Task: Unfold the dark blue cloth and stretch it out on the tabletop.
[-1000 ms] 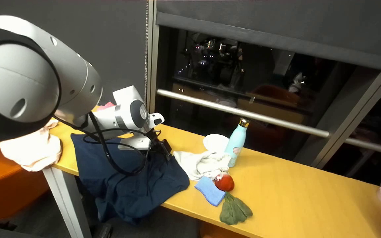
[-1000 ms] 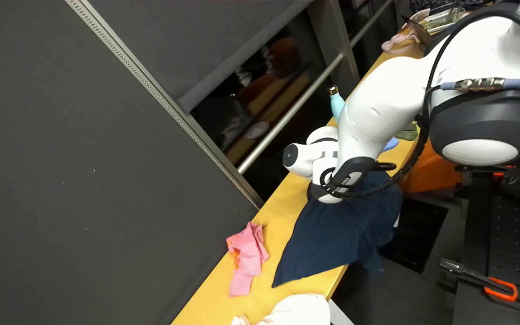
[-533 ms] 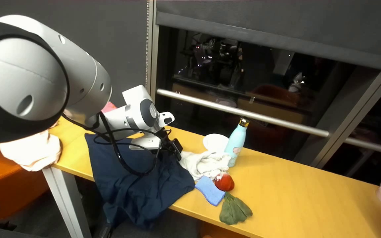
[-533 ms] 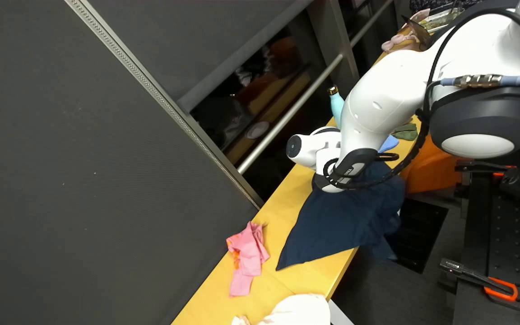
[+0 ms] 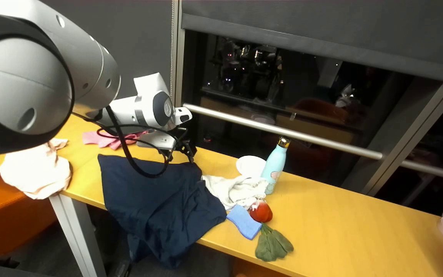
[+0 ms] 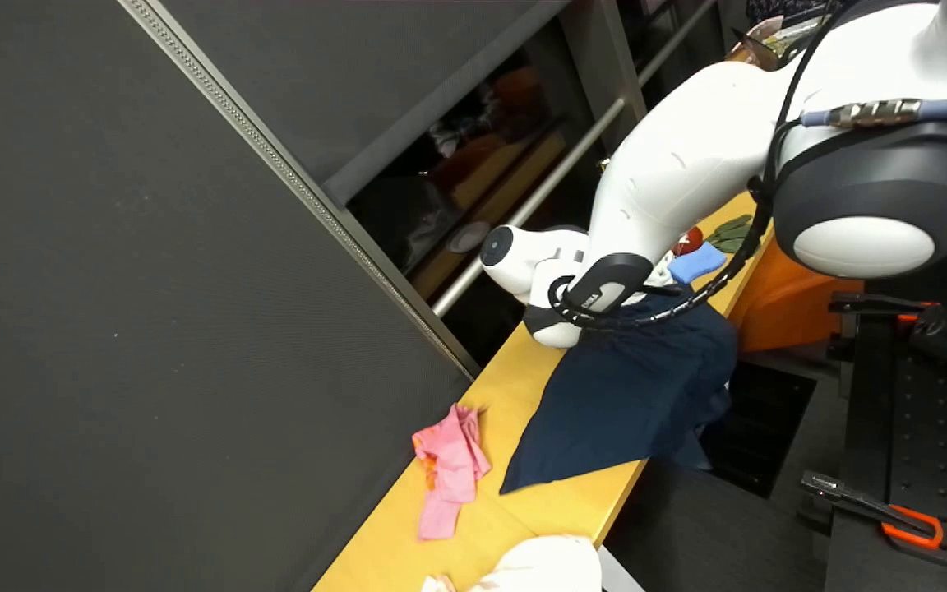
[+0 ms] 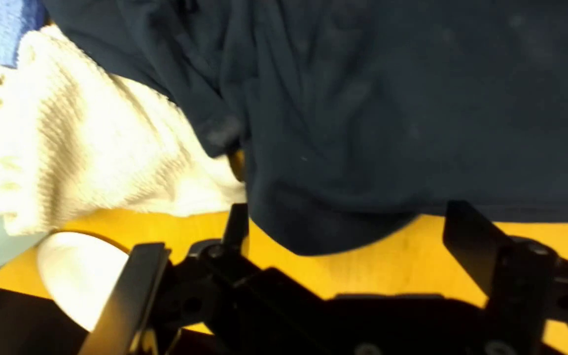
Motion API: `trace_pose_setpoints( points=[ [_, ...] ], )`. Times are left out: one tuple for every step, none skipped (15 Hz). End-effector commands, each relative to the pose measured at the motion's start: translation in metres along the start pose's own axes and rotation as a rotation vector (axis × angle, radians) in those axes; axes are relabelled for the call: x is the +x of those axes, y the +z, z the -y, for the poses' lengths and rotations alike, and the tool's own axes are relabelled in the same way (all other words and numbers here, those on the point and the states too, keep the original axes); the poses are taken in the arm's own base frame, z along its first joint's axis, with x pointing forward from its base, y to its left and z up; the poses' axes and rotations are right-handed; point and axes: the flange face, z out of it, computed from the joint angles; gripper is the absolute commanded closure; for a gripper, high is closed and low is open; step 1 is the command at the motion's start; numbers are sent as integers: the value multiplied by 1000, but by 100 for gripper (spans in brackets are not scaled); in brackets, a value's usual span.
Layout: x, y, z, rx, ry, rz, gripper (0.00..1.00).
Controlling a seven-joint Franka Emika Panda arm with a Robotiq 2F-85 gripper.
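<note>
Nearest in an exterior view, at the clock's centre, the dark blue cloth lies flat toward ten, rumpled toward four, and spills over the front edge of the tabletop at six! The blue sponge sits right beside it between three and four, the cream towel just behind, and there, by the cloth's far hem at one o'clock, is the gripper, fingers spread wide in the wrist view. Farthest back, the dark window fills one to two.

We look down on the table edge by the window in both exterior views, closer in the wrist view.
</note>
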Motion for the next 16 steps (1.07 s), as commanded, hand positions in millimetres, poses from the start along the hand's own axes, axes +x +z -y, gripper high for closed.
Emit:
trace_pose_setpoints(
  points=[
    [9,-42,13,165,-101,-42,0],
    [9,-52,20,205,-132,-56,0],
    [8,-58,25,238,-170,-70,0],
    [4,-61,33,274,-205,-78,0],
    [-4,-58,42,305,-245,-83,0],
    [-12,-56,49,335,-286,-88,0],
    [-22,-51,58,363,-327,-90,0],
    [-33,-47,66,394,-366,-91,0],
    [-43,-41,72,424,-408,-92,0],
    [-54,-36,75,457,-444,-98,0],
    [-64,-30,79,491,-481,-101,0],
    [-74,-22,80,522,-519,-103,0],
    [-84,-14,81,554,-558,-99,0],
    [-94,-4,81,585,-598,-90,0],
    [-102,5,79,614,-637,-76,0],
    [-109,12,77,640,-687,-66,0]
  ],
)
